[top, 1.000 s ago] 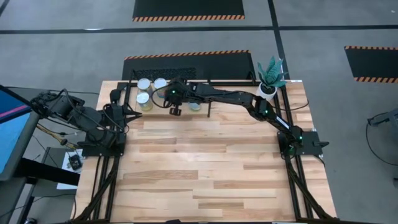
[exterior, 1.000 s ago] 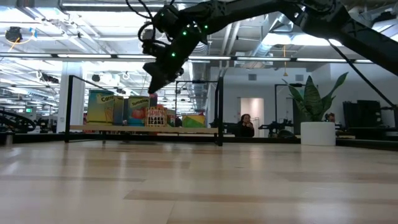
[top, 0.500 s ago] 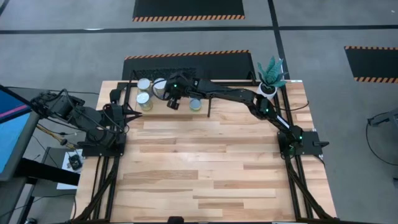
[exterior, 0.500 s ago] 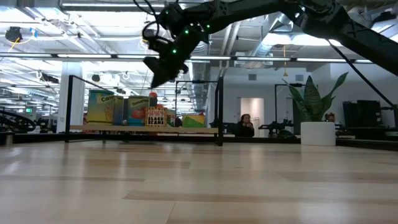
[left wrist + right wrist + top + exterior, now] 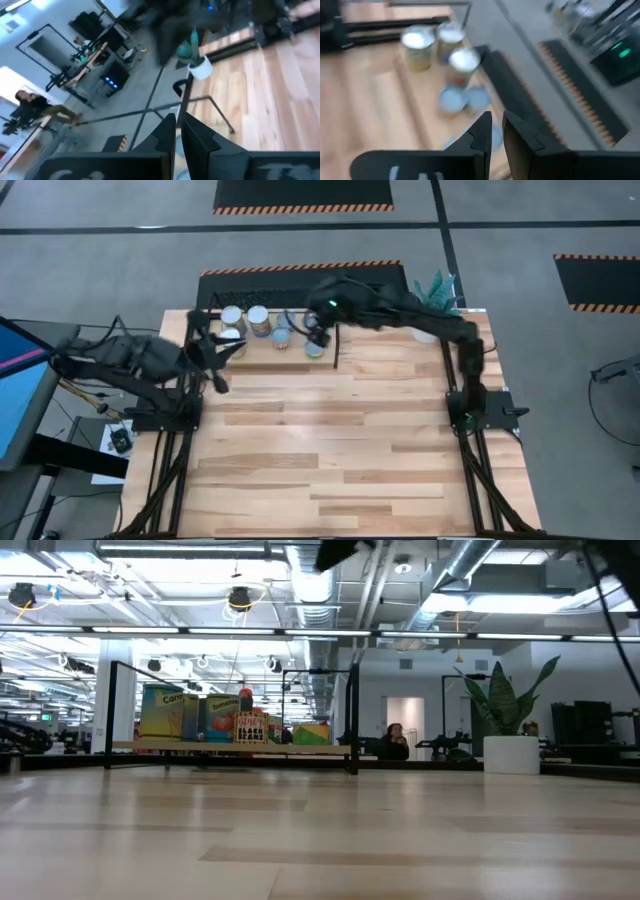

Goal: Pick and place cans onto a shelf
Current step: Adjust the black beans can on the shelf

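Note:
Several cans (image 5: 258,317) with shiny round tops stand upright on their bases on the shelf (image 5: 265,354), a small wooden platform with black rails at the table's far left. The low view shows their labelled sides (image 5: 222,718); the right wrist view shows their tops (image 5: 464,59) from above. My right gripper (image 5: 318,332) hangs high over the shelf's right end, its fingers (image 5: 485,131) a narrow gap apart with nothing between them. My left gripper (image 5: 222,355) is high over the shelf's left end, shut (image 5: 178,125) and empty.
A white plant pot (image 5: 430,327) with a green plant stands at the table's far right corner and shows in the left wrist view (image 5: 200,70). The plank tabletop (image 5: 330,440) stretches bare toward the near edge. A person sits in the room beyond (image 5: 393,740).
My right gripper has risen quickly from the cans on the shelf, going up and toward the table's right until it has nearly left the low view at the top. My left gripper has shifted a little high over the shelf and rolled its wrist. The cans have stayed put.

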